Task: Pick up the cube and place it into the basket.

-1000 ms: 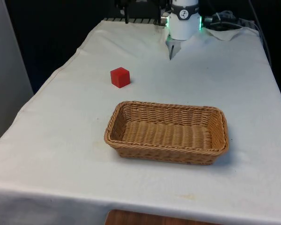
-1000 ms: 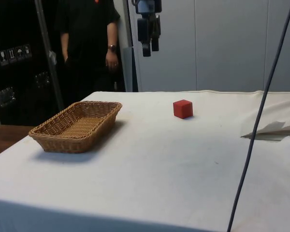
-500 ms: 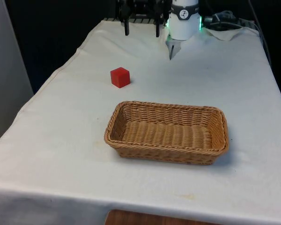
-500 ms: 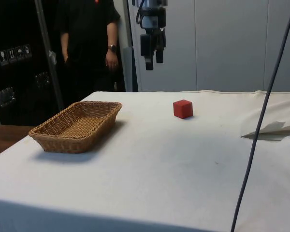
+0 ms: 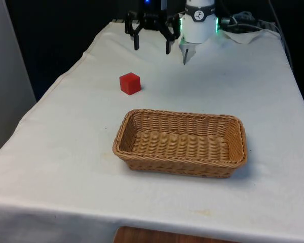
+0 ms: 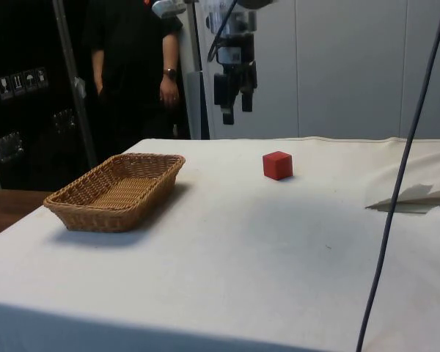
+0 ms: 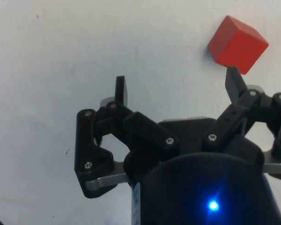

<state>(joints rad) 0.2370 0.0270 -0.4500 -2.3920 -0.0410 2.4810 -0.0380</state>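
Hovering with my gripper (image 5: 152, 44) spread wide and empty above the table; the red cube (image 5: 130, 83) sits close by, apart from the basket (image 5: 180, 164); reaching step; next I must centre over it and descend
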